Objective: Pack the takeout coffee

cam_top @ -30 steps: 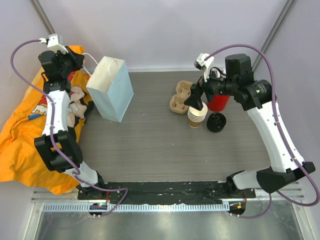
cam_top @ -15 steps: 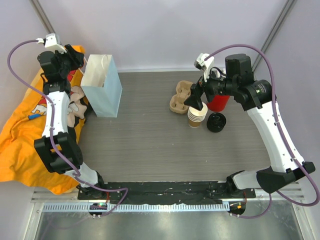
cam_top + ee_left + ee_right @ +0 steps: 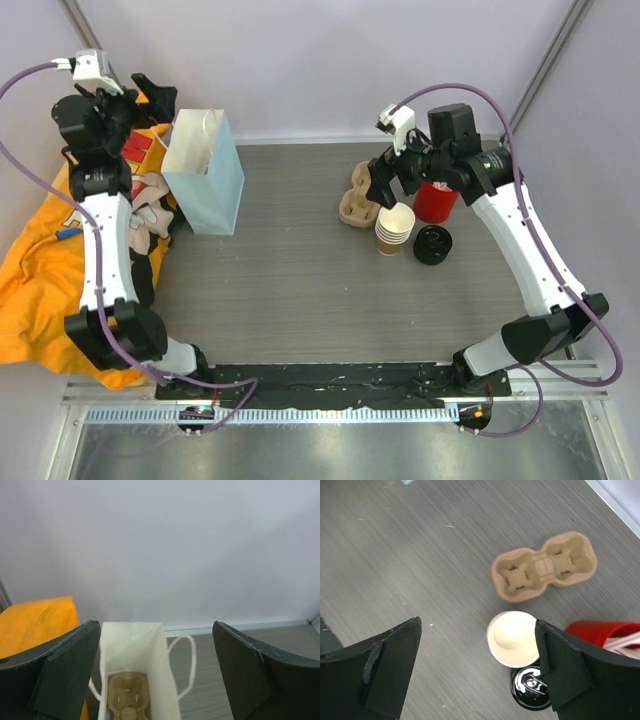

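No lidded takeout coffee shows in any view. A white paper bag [image 3: 205, 172] stands upright at the table's back left, its mouth open [image 3: 131, 642], with a brown cardboard carrier [image 3: 127, 697] at its bottom. My left gripper [image 3: 148, 100] [image 3: 155, 630] hovers open above and in front of the bag, holding nothing. A stack of lidless brown cups [image 3: 395, 228] [image 3: 514, 639] stands at the right. Above and just left of it, my right gripper [image 3: 388, 183] [image 3: 477, 624] hangs open and empty.
A second cardboard carrier [image 3: 358, 200] [image 3: 544, 566] lies behind the cup stack. Black lids [image 3: 433, 244] [image 3: 532, 687] and a red cup with straws [image 3: 436, 202] [image 3: 605, 630] sit to its right. Orange cloth [image 3: 40, 260] covers the left edge.
My left gripper opened and let go of the bag, then drew back and up. The bag stayed upright. My right gripper moved down a little, staying open.
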### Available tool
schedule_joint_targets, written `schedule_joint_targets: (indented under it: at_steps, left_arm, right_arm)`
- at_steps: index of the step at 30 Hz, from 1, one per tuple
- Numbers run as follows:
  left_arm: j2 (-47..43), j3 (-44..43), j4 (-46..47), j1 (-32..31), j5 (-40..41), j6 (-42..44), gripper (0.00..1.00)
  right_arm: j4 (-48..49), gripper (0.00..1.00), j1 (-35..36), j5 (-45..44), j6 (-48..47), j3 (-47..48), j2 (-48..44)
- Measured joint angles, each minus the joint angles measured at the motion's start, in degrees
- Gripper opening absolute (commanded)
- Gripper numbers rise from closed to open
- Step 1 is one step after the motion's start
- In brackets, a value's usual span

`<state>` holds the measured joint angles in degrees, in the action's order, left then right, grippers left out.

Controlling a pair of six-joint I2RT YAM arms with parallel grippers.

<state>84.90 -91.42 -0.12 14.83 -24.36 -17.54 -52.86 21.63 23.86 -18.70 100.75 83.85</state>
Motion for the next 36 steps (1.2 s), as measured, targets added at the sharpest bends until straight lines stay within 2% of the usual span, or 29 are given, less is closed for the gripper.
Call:
schedule_joint_targets:
  at_steps: [3,8,11,15,19,25,36]
  left_arm:
    - [-5.11,-0.33,-1.95,-2.82,-2.97,2.43,1.0]
    - [-11.5,-0.81,-9.09,-14.38,-8.07,9.46,1.0]
    - [-12.46,0.24,-13.38,-21.05,-7.85,13.27,1.0]
    - [-11.85,4.46,-18.34,-29.64,-2.91,18.62,1.0]
    - [-8.04,7.26,-21.53,-36.17,1.62,22.16,1.0]
    - [-1.03,6.88,-23.12,-41.57,3.19,24.65,1.0]
    - [19.69,-12.63,-30.69,-54.62,7.19,22.43,1.0]
  right_arm:
    - [0.48,1.0,-0.11,-4.13,0.09,-0.04,1.44]
    - [1.09,1.0,-0.61,-9.31,0.5,-0.07,1.9]
    - [1.22,1.0,-1.49,-11.23,0.63,-0.07,1.9]
    - [1.53,1.0,-3.96,-11.78,0.61,-1.64,1.03]
    - [1.38,1.0,-6.03,-11.58,0.35,-6.43,-2.95]
    - [0.24,0.98,-8.79,-11.17,-0.94,-11.69,-11.5]
    - [1.38,0.97,-19.96,-18.49,-1.77,-24.52,-27.65]
